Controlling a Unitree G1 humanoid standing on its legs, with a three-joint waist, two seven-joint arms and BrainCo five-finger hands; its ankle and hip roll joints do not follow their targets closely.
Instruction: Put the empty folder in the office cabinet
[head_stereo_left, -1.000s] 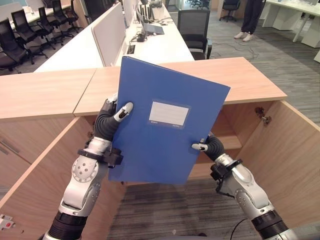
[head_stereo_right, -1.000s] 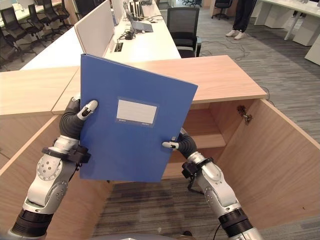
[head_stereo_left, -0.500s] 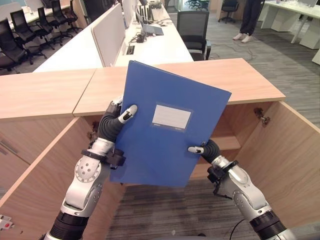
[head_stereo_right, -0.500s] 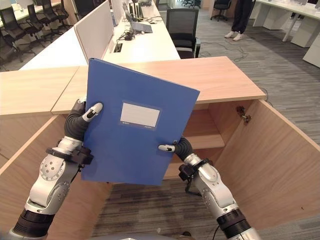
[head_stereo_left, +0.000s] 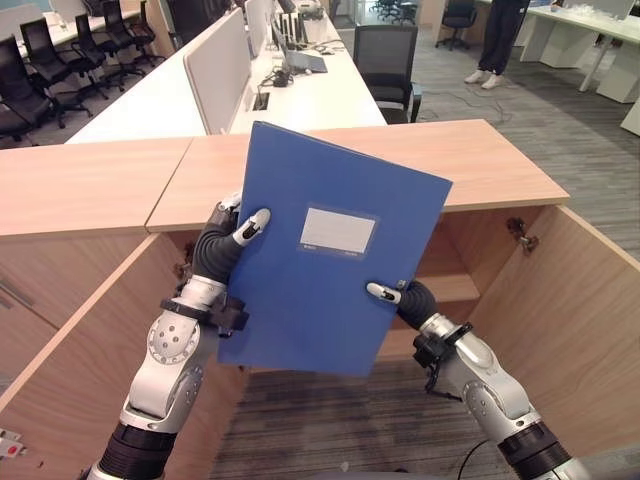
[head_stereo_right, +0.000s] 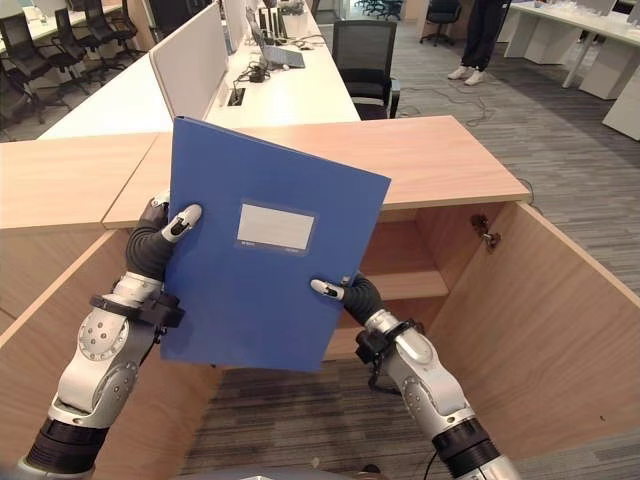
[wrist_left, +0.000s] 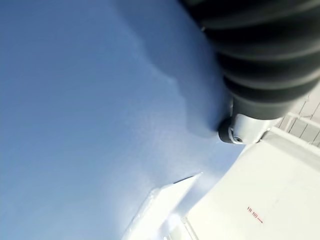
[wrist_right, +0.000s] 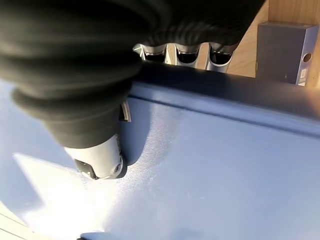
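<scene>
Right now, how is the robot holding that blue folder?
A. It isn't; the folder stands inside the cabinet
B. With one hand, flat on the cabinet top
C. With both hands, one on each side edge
C: the left hand and right hand each pinch an edge of the blue folder, held up before the open cabinet.

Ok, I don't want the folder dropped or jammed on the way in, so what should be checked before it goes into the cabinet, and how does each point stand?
1. Left hand grips the blue folder: ok, thumb over its front near the upper left edge.
2. Right hand grips it: ok, thumb on the front, fingers behind the right edge.
3. Cabinet doors open: ok, right door and left door swung out.
4. Shelf free to receive it: cannot tell, the folder hides most of the inside.
5. Folder lined up with the opening: not ok, held tilted, above and in front of it.
</scene>
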